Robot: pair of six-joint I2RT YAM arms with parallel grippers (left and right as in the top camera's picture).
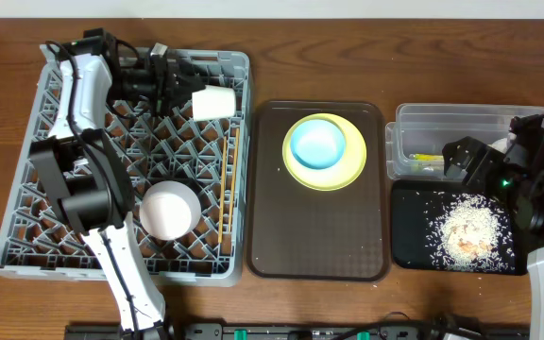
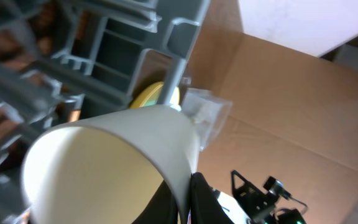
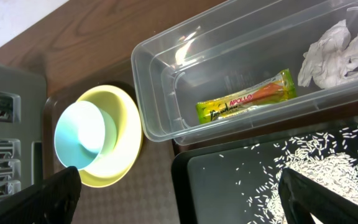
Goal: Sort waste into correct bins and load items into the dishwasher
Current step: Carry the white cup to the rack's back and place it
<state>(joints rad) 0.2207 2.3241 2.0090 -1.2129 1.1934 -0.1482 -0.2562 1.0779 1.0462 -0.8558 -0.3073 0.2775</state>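
Observation:
My left gripper is shut on the rim of the small white cup, held on its side over the far right of the grey dish rack; the cup fills the left wrist view. A white bowl and chopsticks lie in the rack. The light blue bowl sits on the yellow plate. My right gripper is open and empty above the black tray holding rice scraps. The clear tub holds the sachet and napkin.
The brown serving tray lies between the rack and the bins, carrying the plate and bowl. Wooden table surrounds everything. The left arm stretches over the rack's left half.

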